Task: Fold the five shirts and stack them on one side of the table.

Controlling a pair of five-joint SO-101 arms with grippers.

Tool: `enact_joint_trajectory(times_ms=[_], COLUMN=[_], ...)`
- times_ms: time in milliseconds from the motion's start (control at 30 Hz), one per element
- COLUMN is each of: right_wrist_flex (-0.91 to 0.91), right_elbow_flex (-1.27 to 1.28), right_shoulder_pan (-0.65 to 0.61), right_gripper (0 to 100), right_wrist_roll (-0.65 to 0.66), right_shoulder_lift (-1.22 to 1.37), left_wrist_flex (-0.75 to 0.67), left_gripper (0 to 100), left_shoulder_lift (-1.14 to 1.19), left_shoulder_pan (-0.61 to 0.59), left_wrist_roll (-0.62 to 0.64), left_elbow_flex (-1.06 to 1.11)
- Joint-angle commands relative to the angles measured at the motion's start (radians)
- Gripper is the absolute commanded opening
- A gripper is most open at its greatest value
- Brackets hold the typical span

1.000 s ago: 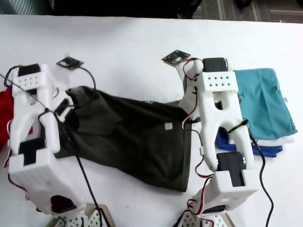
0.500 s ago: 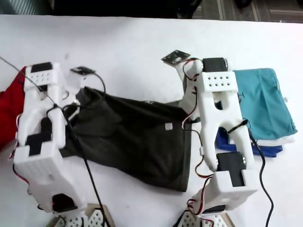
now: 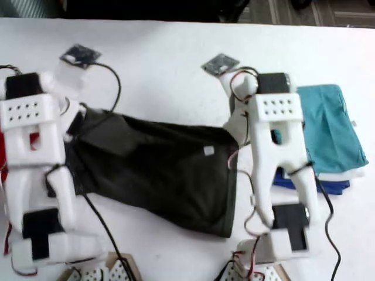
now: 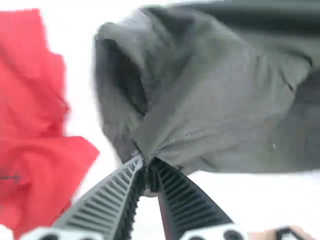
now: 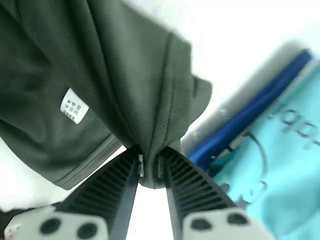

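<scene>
The left arm (image 3: 32, 152) and right arm (image 3: 280, 146) rise from bases at the near edge of the table (image 3: 158, 52) and stretch away from it, wrists bent down.

Between them lies the dark shirt (image 3: 164, 170), spread flat, its long axis running across the table from one arm to the other, the right end nearer the bases.

The left claw (image 4: 146, 170) is pinched narrow on a bunched fold at the shirt's left end. The right claw (image 5: 149, 162) is clamped on a seamed edge at the far right corner.

A white label (image 5: 73, 106) sits near that corner, its print too small to read.

A red shirt (image 4: 35, 140) lies crumpled beside the left end.

Right of the right arm, a teal shirt (image 3: 328, 129) with dark print tops a white one (image 3: 351, 174) and a blue shirt (image 5: 250, 117).
</scene>
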Motion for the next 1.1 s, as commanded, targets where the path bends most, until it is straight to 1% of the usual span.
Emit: enact_joint_trajectory(times_ms=[0,100,200,400,533,600,700,800,867,967,1067], right_wrist_flex=[0.004,0.004,-0.001,-0.001,-0.002,-0.001,0.002,0.002,0.002,0.004,0.004], right_elbow_flex=[-0.069,-0.176,-0.304,-0.568,-0.721,-0.767,-0.809,-0.799,-0.763,-0.701,-0.664], right_shoulder_pan=[0.007,0.007,0.007,0.007,0.007,0.007,0.010,0.071,0.105,0.151,0.150], right_gripper=[1.9,1.9,1.9,1.9,1.9,1.9,1.9,1.9,1.9,1.9,1.9], right_wrist_roll=[0.008,0.008,0.008,0.008,0.008,0.008,0.008,0.008,0.008,0.008,0.008], right_shoulder_lift=[-0.180,-0.289,-0.346,-0.371,-0.367,-0.371,-0.378,-0.403,-0.415,-0.446,-0.495], left_wrist_flex=[-0.046,-0.120,-0.229,-0.523,-0.651,-0.710,-0.789,-0.864,-0.887,-0.881,-0.881], left_gripper=[2,2,2,2,2,2,2,2,2,2,2], left_shoulder_lift=[-0.177,-0.321,-0.466,-0.694,-0.788,-0.829,-0.881,-0.926,-0.955,-0.992,-1.017], left_shoulder_pan=[-0.008,-0.019,-0.035,-0.042,-0.044,-0.074,-0.159,-0.226,-0.260,-0.268,-0.265], left_wrist_roll=[0.041,0.040,0.040,0.040,0.035,0.034,0.034,0.034,0.035,0.038,0.038], left_elbow_flex=[-0.037,-0.037,-0.037,-0.028,-0.035,-0.035,-0.035,-0.035,-0.035,-0.028,-0.028])
